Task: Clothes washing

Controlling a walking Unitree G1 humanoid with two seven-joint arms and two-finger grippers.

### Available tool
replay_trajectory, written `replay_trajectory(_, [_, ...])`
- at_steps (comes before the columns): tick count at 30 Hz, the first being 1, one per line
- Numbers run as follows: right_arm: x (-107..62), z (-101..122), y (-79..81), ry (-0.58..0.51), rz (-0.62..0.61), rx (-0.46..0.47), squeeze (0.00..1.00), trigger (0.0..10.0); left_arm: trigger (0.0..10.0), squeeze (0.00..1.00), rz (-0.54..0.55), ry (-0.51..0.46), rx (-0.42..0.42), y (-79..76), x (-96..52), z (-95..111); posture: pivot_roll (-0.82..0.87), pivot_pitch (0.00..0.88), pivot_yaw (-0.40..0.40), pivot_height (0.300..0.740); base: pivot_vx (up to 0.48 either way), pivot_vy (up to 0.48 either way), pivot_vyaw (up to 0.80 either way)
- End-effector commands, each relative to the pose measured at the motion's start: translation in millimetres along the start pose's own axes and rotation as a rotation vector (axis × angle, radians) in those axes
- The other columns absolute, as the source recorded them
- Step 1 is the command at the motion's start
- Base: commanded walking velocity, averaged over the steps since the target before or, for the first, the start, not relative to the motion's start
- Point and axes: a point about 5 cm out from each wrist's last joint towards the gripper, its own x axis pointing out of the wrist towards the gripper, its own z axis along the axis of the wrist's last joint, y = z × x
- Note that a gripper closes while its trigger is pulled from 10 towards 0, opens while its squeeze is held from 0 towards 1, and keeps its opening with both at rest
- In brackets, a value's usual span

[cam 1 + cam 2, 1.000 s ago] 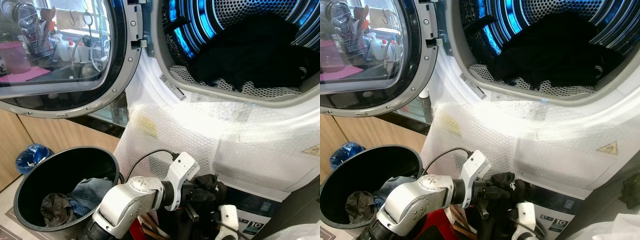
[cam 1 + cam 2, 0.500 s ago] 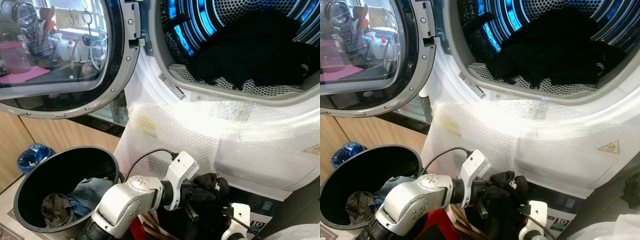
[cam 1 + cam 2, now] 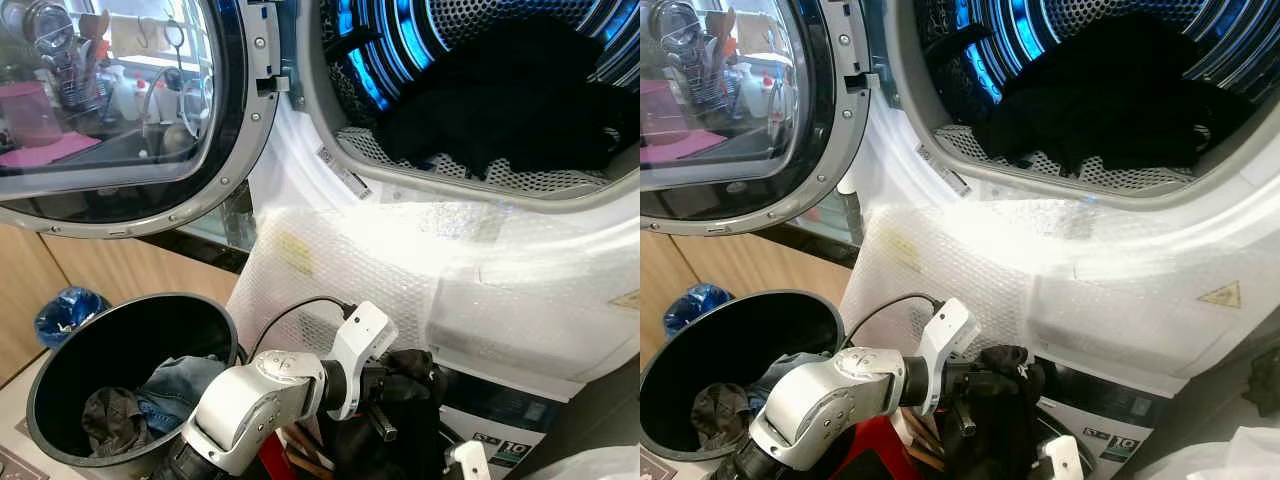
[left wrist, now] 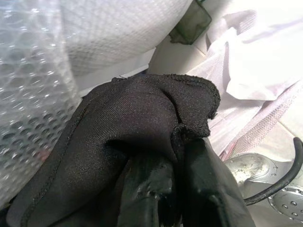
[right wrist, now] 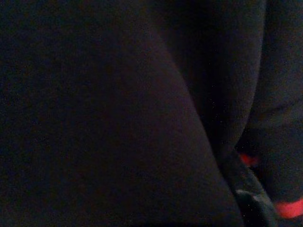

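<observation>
My left gripper (image 3: 408,384) is shut on a black garment (image 3: 395,440), low in front of the washing machine, below its open drum (image 3: 400,150). In the left wrist view the black cloth (image 4: 128,123) is bunched over the fingers (image 4: 147,194). The garment hangs down from the grip. More black clothes (image 3: 510,100) lie inside the drum. My right arm's white wrist (image 3: 467,461) pokes up at the bottom edge beside the hanging garment. The right wrist view is dark, pressed against black cloth (image 5: 118,113).
The round glass door (image 3: 120,110) stands swung open to the left. A black bin (image 3: 60,360) at lower left holds denim (image 3: 180,385) and a dark cloth (image 3: 110,412). Bubble wrap (image 3: 400,270) covers the washer's front. A wooden cabinet (image 3: 20,290) is at left.
My right wrist has moved toward the bottom edge. The black garment now hangs further down from the left gripper, which has stayed in place.
</observation>
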Motion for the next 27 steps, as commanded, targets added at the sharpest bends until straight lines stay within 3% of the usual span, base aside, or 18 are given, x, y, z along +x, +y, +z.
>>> replay_trajectory(1, [-0.5,9.2,-3.5,-0.03,-0.013,-0.003,0.0,0.0,0.0,0.0,0.003,-0.035,0.018,0.2,-2.4,11.3,-0.03,0.0,0.041,0.74,0.0,0.0,0.0])
replay_trajectory(6, [3.1,16.4,-4.5,-0.062,-0.026,0.002,0.0,0.0,0.0,0.0,0.005,-0.036,0.014,-0.2,-2.4,10.3,-0.02,0.0,0.039,0.74,0.0,0.0,0.0])
replay_trajectory(17, [13.8,35.4,-14.9,-0.165,-0.217,0.038,0.0,0.0,0.0,0.0,-0.007,-0.042,0.023,-3.2,-4.7,11.3,-0.01,0.0,0.04,0.74,0.0,0.0,0.0])
replay_trajectory(21, [7.5,50.6,-28.7,-0.279,-0.339,0.111,0.0,0.0,0.2,0.0,0.024,-0.033,0.015,0.1,-13.1,7.4,-0.01,0.0,0.054,0.74,0.0,0.0,0.0])
replay_trajectory(26, [0.6,49.8,-32.8,-0.308,-0.354,0.136,0.0,0.0,0.0,0.0,0.037,-0.025,-0.003,-0.7,-20.3,1.0,-0.01,0.0,0.055,0.74,0.0,0.0,0.0])
replay_trajectory(27, [-0.3,48.5,-33.1,-0.309,-0.352,0.144,0.0,0.0,1.1,0.0,0.038,-0.024,-0.006,-1.4,-21.4,-0.3,-0.01,0.0,0.056,0.74,0.0,0.0,0.0])
